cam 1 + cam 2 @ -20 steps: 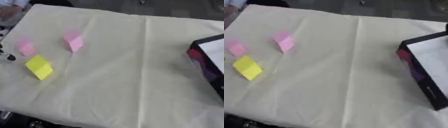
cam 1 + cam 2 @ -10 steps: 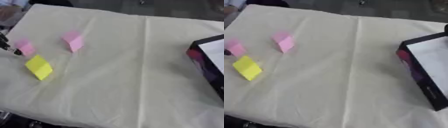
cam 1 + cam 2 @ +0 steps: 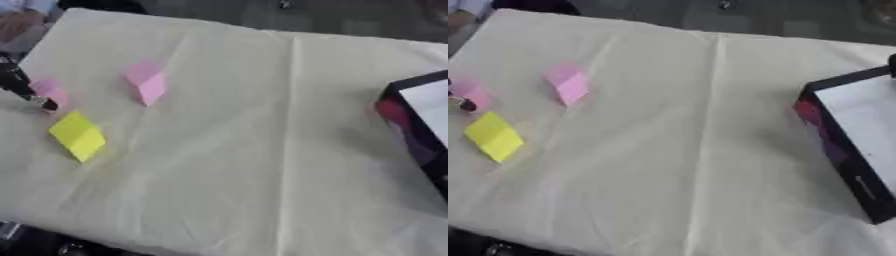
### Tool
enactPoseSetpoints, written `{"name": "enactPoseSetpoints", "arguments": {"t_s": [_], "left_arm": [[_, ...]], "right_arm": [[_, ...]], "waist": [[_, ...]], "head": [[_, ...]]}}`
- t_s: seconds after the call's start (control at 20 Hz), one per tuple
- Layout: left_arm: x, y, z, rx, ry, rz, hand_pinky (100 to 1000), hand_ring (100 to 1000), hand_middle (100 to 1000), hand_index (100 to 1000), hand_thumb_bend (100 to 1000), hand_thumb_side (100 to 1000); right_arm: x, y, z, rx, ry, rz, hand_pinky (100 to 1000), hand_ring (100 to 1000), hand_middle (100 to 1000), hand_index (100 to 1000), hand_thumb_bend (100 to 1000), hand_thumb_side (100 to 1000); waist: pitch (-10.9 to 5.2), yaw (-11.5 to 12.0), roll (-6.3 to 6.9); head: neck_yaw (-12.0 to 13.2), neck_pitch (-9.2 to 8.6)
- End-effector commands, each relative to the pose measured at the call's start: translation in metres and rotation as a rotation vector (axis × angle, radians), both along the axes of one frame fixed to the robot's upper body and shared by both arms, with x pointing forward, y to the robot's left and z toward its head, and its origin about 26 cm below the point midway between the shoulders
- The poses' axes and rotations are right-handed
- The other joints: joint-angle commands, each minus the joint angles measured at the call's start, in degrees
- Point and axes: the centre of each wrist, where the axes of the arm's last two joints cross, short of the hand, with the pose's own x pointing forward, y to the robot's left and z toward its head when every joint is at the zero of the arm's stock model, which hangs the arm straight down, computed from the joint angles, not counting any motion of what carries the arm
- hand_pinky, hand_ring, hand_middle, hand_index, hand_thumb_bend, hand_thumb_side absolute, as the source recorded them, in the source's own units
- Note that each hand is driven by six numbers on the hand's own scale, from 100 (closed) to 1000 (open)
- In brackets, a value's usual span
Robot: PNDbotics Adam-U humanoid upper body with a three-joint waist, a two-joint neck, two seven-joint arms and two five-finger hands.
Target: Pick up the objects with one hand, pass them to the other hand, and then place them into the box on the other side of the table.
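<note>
Table covered in a pale cream cloth [image 3: 245,150] with a crease running near to far through the middle. Three small blocks sit on the left side. A yellow block [image 3: 78,135] lies nearest, tilted like a diamond. A pink block [image 3: 146,83] stands farther back and more toward the middle, well apart from the yellow one. A second, smaller pink block [image 3: 51,90] sits at the far left edge, just beyond the yellow one.

The left hand [image 3: 22,86] comes in from the left edge, only a dark finger or two showing, tip down right beside the small pink block, touching or nearly touching it. Too little of the hand shows; cannot tell whether its fingers are spread, curled or pinching the block. Block looks to be resting on the cloth, not lifted.

Of the right hand only a dark tip shows, at the right edge of the right eye view, by the box.

The box [image 3: 842,150] sits at the right edge of the table, well apart from all three blocks: black walls, pale flat inside surface, a reddish-magenta patch on its left outer wall. Cut off by the right edge in both views. Nothing visible inside it.

A blurred person's hand shows off the table at the far left corner, not touching anything.
</note>
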Motion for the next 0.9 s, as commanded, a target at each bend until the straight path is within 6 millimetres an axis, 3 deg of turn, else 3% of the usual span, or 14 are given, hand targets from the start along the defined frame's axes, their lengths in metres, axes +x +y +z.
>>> {"name": "enactPoseSetpoints", "arguments": {"t_s": [0.05, 0.65, 0.9], "left_arm": [[-0.0002, 0.0057, 0.0166, 0.025, -0.04, 0.016, 962, 868, 820, 800, 761, 241], [0.004, 0.0007, 0.009, 0.032, -0.031, 0.036, 948, 854, 788, 672, 524, 102], [0.0044, 0.0001, 0.0066, 0.045, -0.015, 0.04, 940, 846, 758, 612, 416, 100]], "right_arm": [[0.0005, 0.0007, 0.0101, -0.025, -0.026, 0.007, 797, 671, 904, 884, 410, 183], [0.0009, 0.0026, 0.0091, -0.027, -0.023, 0.015, 799, 670, 904, 883, 407, 184], [0.0009, 0.0028, 0.0083, -0.025, -0.02, 0.015, 799, 670, 904, 883, 405, 186]], "waist": [[0.08, -0.12, -0.64], [0.3, -0.53, -0.84], [0.31, -0.55, -0.78]], "head": [[0.19, -0.51], [0.23, -0.87], [0.45, -0.95]]}}
